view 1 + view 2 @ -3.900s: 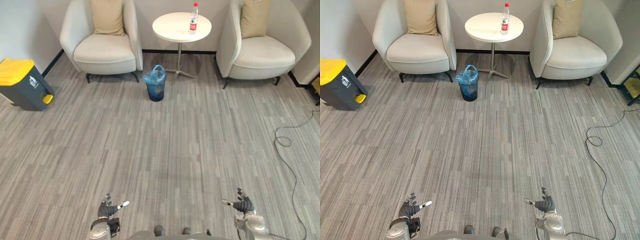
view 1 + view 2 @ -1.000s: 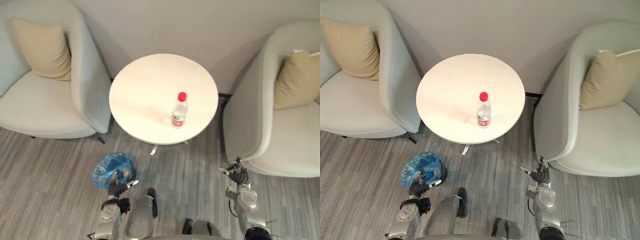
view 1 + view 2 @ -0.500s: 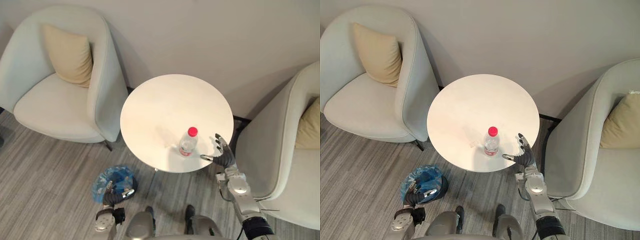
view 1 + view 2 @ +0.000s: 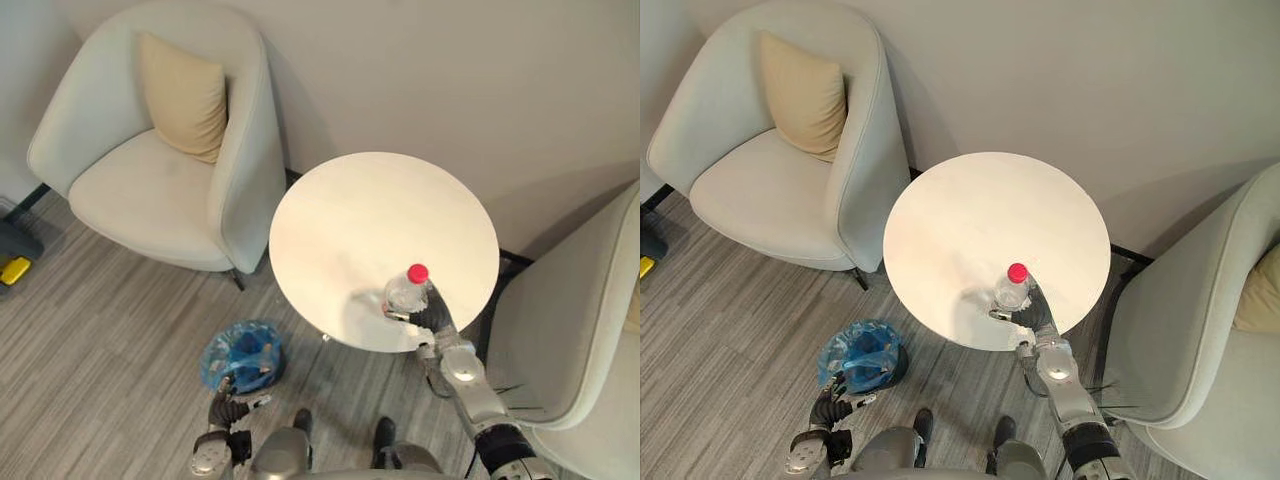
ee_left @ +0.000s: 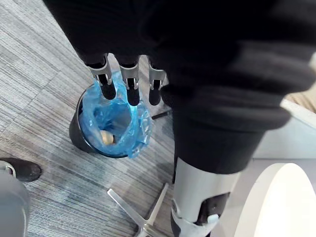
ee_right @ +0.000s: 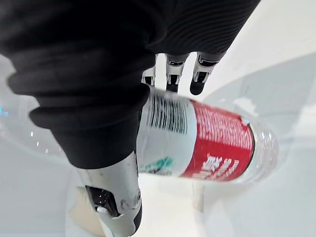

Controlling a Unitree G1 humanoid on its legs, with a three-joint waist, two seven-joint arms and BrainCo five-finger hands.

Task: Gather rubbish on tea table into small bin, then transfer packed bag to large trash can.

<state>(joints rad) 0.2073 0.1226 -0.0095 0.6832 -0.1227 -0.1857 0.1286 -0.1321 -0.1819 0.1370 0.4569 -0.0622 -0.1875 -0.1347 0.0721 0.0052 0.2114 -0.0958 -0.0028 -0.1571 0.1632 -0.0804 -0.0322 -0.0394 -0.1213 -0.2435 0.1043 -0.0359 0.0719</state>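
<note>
clear plastic bottle point(image 4: 404, 293), red cap and label, upright at the edge of the round white tea table point(image 4: 370, 215), right hand point(image 4: 431, 318) open at it; left hand point(image 4: 233, 409) slack, fingers straight, by the small blue-bagged dark bin point(image 4: 242, 356).

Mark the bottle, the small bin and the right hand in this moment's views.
bottle point(image 4: 404, 293), left eye view, clear body below the red cap.
small bin point(image 5: 75, 133), left wrist view, dark outer wall.
right hand point(image 4: 431, 318), left eye view, dark cover on its back.
</note>
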